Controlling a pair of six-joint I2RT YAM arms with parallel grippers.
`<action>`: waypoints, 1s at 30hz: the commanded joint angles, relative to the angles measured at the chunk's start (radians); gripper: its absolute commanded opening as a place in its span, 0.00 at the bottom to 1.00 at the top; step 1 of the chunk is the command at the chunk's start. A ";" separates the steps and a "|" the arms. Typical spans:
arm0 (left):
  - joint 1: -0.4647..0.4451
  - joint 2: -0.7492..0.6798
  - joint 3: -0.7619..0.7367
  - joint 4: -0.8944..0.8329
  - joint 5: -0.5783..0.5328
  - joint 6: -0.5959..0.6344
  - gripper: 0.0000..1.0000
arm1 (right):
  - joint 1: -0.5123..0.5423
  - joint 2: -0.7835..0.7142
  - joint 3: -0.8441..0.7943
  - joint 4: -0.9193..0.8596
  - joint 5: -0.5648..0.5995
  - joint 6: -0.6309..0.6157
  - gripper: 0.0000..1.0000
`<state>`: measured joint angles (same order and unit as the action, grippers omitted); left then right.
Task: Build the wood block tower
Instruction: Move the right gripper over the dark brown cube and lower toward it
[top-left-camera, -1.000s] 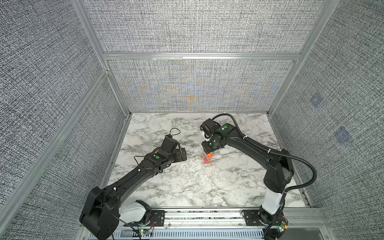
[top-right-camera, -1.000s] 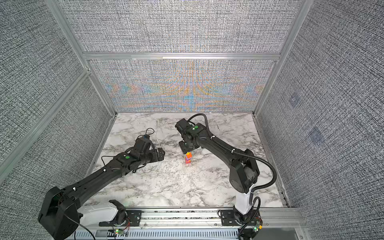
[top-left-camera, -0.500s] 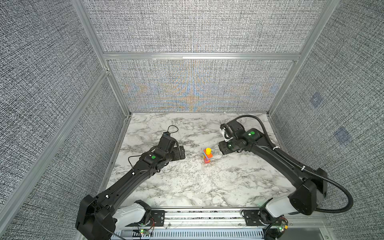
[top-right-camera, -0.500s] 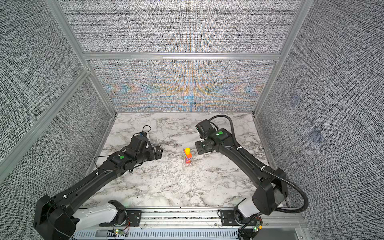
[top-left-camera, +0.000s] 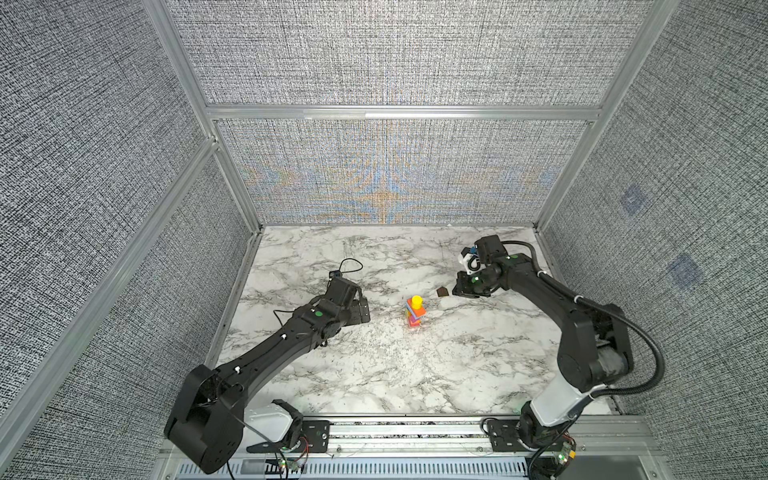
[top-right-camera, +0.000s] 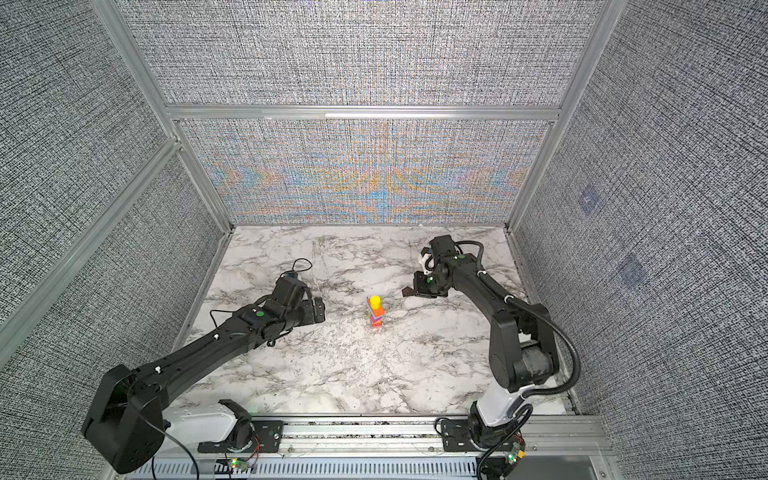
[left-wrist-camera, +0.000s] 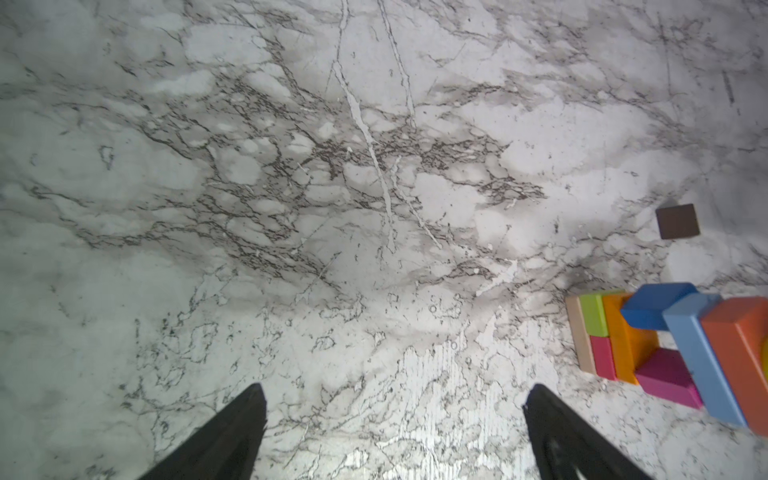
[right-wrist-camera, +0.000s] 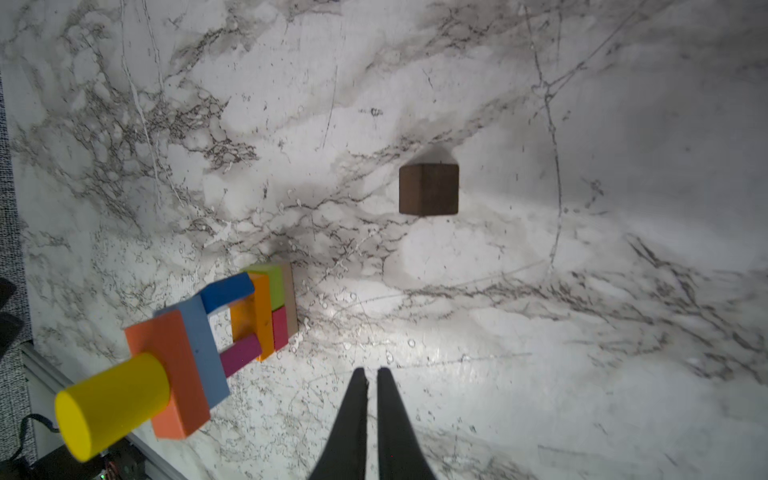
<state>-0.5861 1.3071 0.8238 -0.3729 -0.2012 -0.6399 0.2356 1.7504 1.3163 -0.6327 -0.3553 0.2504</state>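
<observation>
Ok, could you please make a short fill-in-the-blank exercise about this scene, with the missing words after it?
The cylinder on top of the tower is ____.
The block lying alone on the table is dark ____.
The right gripper is ____ and holds nothing.
The left gripper is ____.
Missing words: yellow; brown; shut; open.

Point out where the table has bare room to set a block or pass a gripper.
Bare: the table between the tower and the front rail, and the strip from the tower to the back wall. Crowded: the gap between tower and shut right gripper, where the brown block lies.
</observation>
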 joint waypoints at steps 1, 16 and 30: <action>0.003 0.041 0.019 0.027 -0.063 0.009 0.99 | -0.010 0.081 0.065 0.039 -0.052 0.014 0.06; 0.021 0.252 0.106 0.148 -0.073 0.052 0.99 | -0.033 0.399 0.319 0.034 0.039 0.013 0.00; 0.038 0.335 0.123 0.204 -0.046 0.041 0.99 | -0.039 0.488 0.383 0.027 0.040 0.003 0.00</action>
<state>-0.5484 1.6398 0.9421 -0.1875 -0.2584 -0.6018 0.1959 2.2436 1.7065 -0.5968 -0.3141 0.2619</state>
